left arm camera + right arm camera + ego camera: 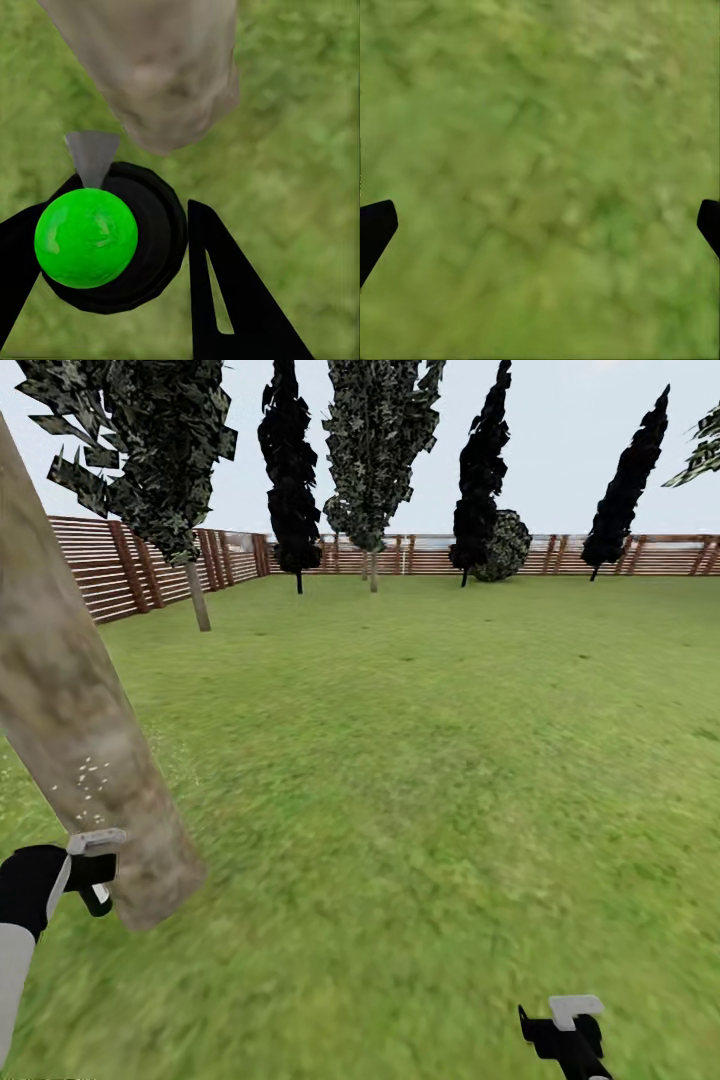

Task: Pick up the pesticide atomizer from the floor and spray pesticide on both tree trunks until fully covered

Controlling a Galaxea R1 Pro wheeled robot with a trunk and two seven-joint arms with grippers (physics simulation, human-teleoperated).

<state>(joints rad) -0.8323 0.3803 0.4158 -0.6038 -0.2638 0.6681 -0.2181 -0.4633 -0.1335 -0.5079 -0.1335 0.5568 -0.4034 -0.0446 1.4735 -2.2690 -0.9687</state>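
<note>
Broadly, a wide green grass lawn (420, 760) takes up most of the head view, closed at the back by a brown horizontal-slat wooden fence (130, 565) that turns a corner at the far left. Along that fence stand several dark, narrow cypress-like trees (290, 470) and one round dark bush (505, 545).

At the near left a thick, pale grey-brown mottled tree trunk (70, 710) crosses the head view on a slant, its flared base meeting the grass just beside the left arm. A small scatter of whitish pesticide specks (88, 780) dots the bark low on the trunk, a little above the left gripper. In the left wrist view the same trunk (157, 67) stands close ahead of the fingers, over grass.

The left gripper (85, 870) sits low at the left edge of the head view, next to the trunk's base. In its wrist view the gripper (124, 270) has its black fingers closed around the pesticide atomizer (97, 232), seen here as a bright green rounded body in a black round collar with a grey tapered nozzle (91, 154) pointing toward the trunk. One finger (225, 292) lies just beside the collar; whether it touches cannot be told.

The right gripper (565, 1025) hangs low at the bottom right of the head view, well apart from the trunk. In its wrist view the two black fingertips (375, 229) sit at opposite edges, spread wide, holding nothing, with blurred grass (540, 172) between them.
</note>
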